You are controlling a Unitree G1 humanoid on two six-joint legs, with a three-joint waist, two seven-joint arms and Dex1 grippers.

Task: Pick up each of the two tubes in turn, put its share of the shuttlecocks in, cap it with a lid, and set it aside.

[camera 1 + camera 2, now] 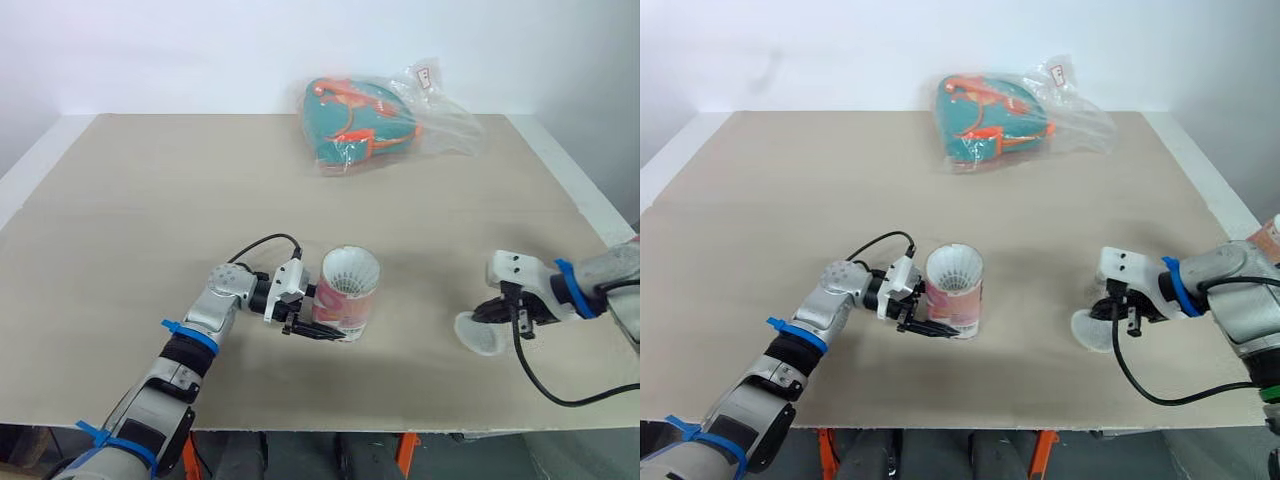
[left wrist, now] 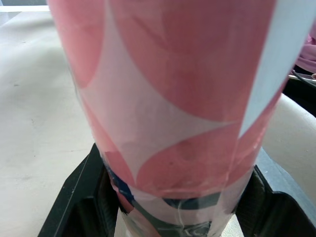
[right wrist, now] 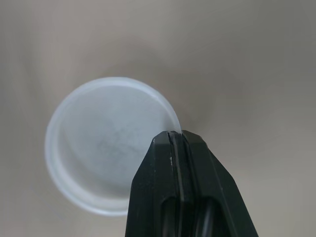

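Left wrist view: tube [image 2: 168, 98] clamped in left gripper [image 1: 322, 328], mouth cut off; left eye view: shuttlecock [image 1: 350, 272] inside, right gripper [image 3: 174, 136] pinching lid [image 3: 98, 148].

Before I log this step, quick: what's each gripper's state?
Left gripper: shut on the tube.
Right gripper: shut on the lid, at its rim.

The big flat tan table [image 1: 150, 200] has a blue-green and orange bag in clear plastic wrap [image 1: 365, 125] lying at its far side, a pink and white tube [image 1: 350, 300] standing up near the front, and a round see-through plastic lid [image 1: 478, 335] off to the tube's right, down at the tabletop.
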